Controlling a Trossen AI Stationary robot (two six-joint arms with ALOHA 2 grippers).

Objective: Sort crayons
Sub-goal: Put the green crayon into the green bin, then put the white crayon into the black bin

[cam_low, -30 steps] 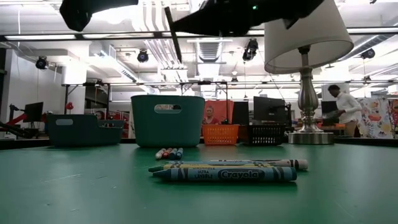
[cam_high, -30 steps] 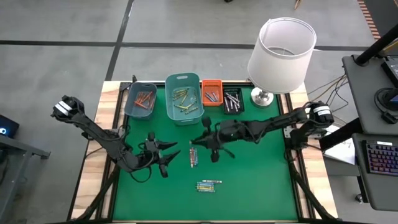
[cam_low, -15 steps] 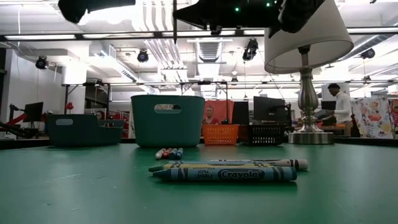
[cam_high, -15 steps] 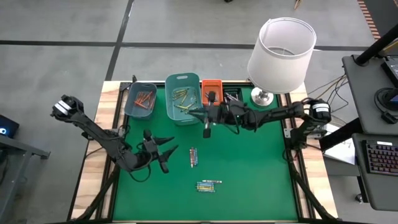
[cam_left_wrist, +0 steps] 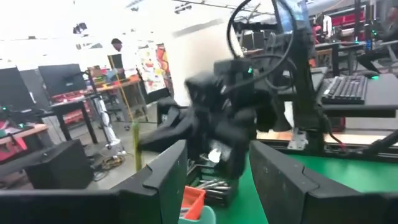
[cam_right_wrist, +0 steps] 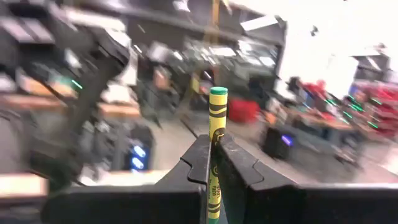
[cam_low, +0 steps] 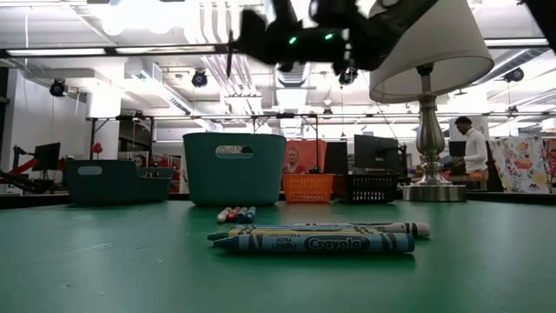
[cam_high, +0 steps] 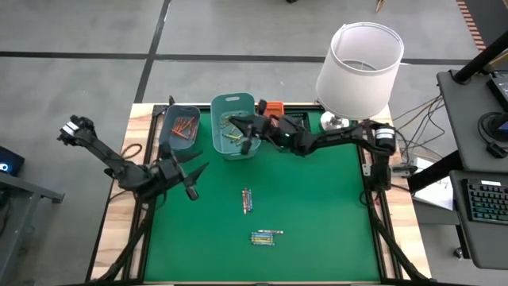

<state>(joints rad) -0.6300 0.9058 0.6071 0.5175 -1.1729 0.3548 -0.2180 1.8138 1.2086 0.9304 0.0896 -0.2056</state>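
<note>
At the counter's left edge, the left gripper hangs with its fingers spread and nothing between them, near the low dark bin of orange-red crayons. Next along, the right gripper is over the tall teal bin of yellow-green crayons, its fingers pinched tight on a yellow-green crayon that stands nearly upright between them in the right wrist view, held low on its wrapped shaft with the flat end clear above. Two loose clusters lie on the green surface: a small one at mid-counter and another nearer the front edge, where a blue crayon lies foremost in the low view. Further right stand the orange bin, a black bin and a lamp.

Each crayon looks very light and stiff, but wax snaps under a hard pinch or a sideways bend, and the round shaft is likely to roll. The paper sleeve should give the best hold; a grasp across mid-length, lifting straight up, seems safest.
</note>
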